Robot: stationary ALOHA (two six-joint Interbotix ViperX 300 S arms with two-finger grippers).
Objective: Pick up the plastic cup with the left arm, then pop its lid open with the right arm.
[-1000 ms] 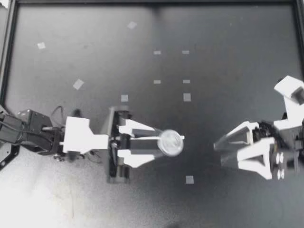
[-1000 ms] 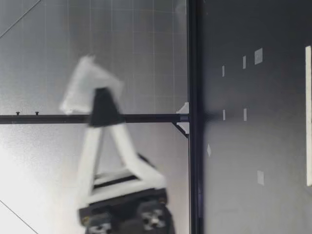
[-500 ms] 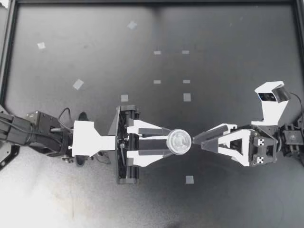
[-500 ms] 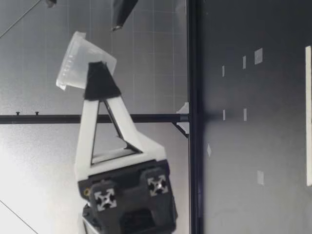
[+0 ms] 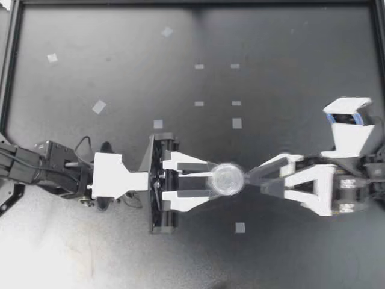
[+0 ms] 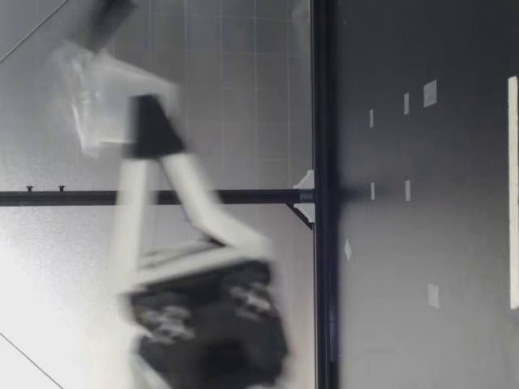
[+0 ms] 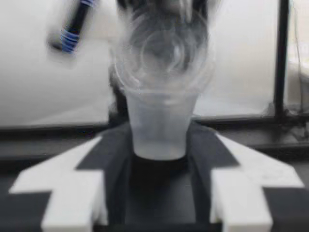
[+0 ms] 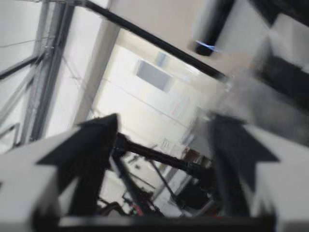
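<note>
"So, what is in your left gripper (image 5: 210, 180)?"
"A clear plastic cup (image 5: 227, 179). My 2 fingers pinch it from both sides, low on its body. In my left wrist view the narrow base sits between the dark pads (image 7: 116, 164), and the wide mouth points up."
"Where is the cup over the table (image 5: 301, 60)?"
"In the air, well above the black surface. The low view is blurred, but it shows the cup high up, held at my fingertips. From above it hangs between my 2 arms. A square of tape (image 5: 240, 227) lies on the surface close by."
"And your right gripper (image 5: 257, 182)?"
"It points at the left one from the opposite side. Its fingers are spread, with a clear gap between them in my right wrist view. From above, its dark tips stand right at the cup's rim. I cannot tell whether they touch it."
"Is the cup between those fingers?"
"I cannot tell. In the right wrist view it is only a pale blur ahead of 1 finger."
"Anything else on the table?"
"Several more small tape squares (image 5: 237, 123), scattered well apart from both grippers."
</note>
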